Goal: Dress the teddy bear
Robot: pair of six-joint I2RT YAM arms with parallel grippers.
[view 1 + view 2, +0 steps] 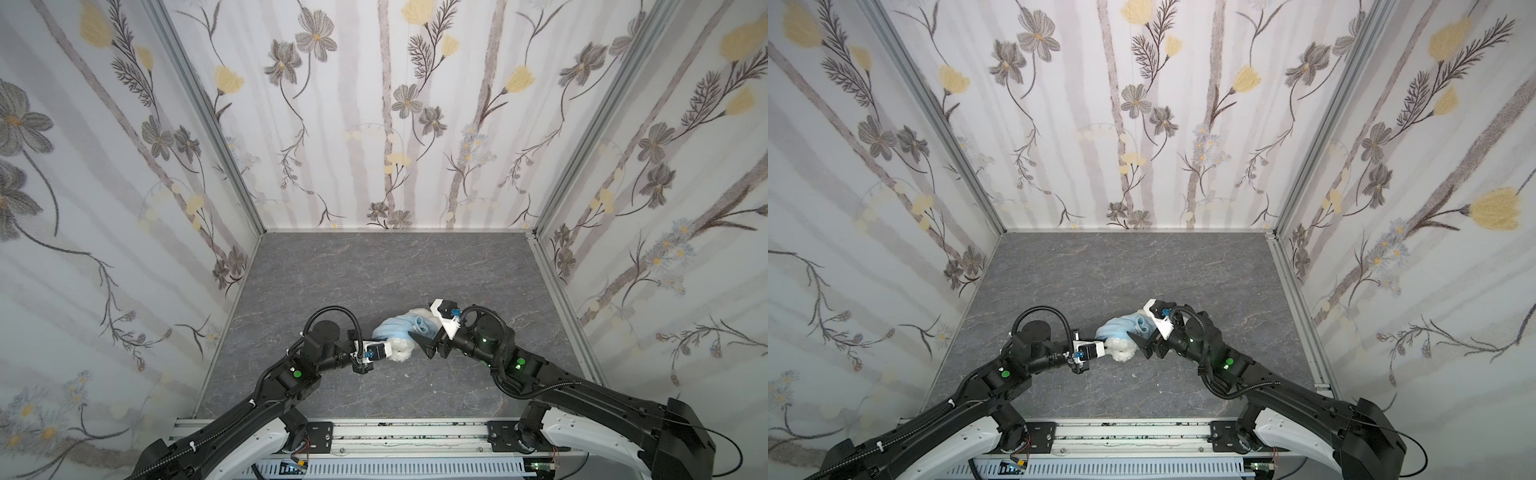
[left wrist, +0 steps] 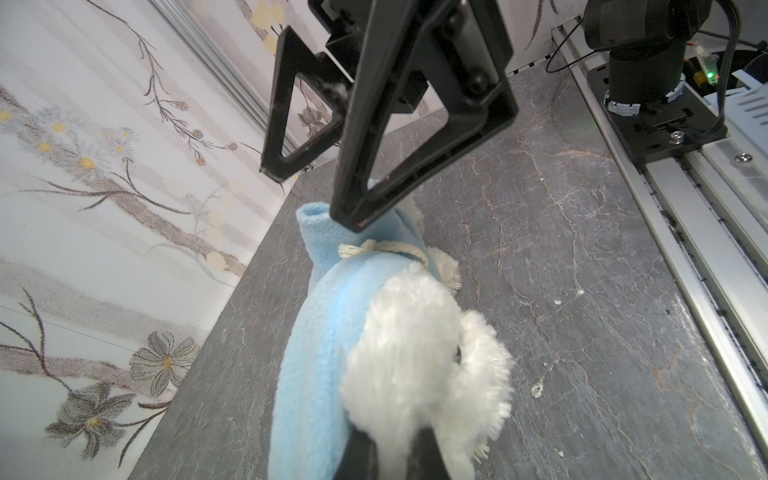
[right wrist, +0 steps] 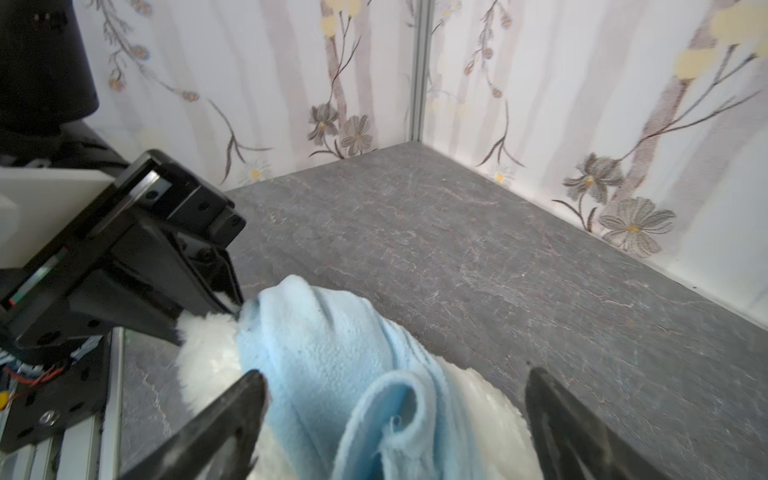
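The teddy bear point(image 1: 400, 353) point(image 1: 1122, 352), white and fluffy, is held up above the table's front middle with a light-blue hoodie point(image 1: 390, 328) point(image 1: 1113, 328) bunched over its body. My left gripper point(image 1: 388, 348) point(image 1: 1106, 348) is shut on the teddy bear's white fur point(image 2: 415, 353), its fingers point(image 2: 361, 457) half buried in it. My right gripper point(image 1: 423, 345) point(image 1: 1144, 345) point(image 3: 392, 378) is open and straddles the hoodie's rolled sleeve point(image 3: 399, 407) without pinching it. A cream drawstring point(image 2: 390, 247) lies across the hoodie point(image 2: 320, 332). The bear's face is partly hidden.
The grey stone-patterned tabletop point(image 1: 374, 270) is closed in by floral walls at the back point(image 1: 395, 124), left and right. An aluminium rail point(image 1: 395, 432) with both arm bases runs along the front edge.
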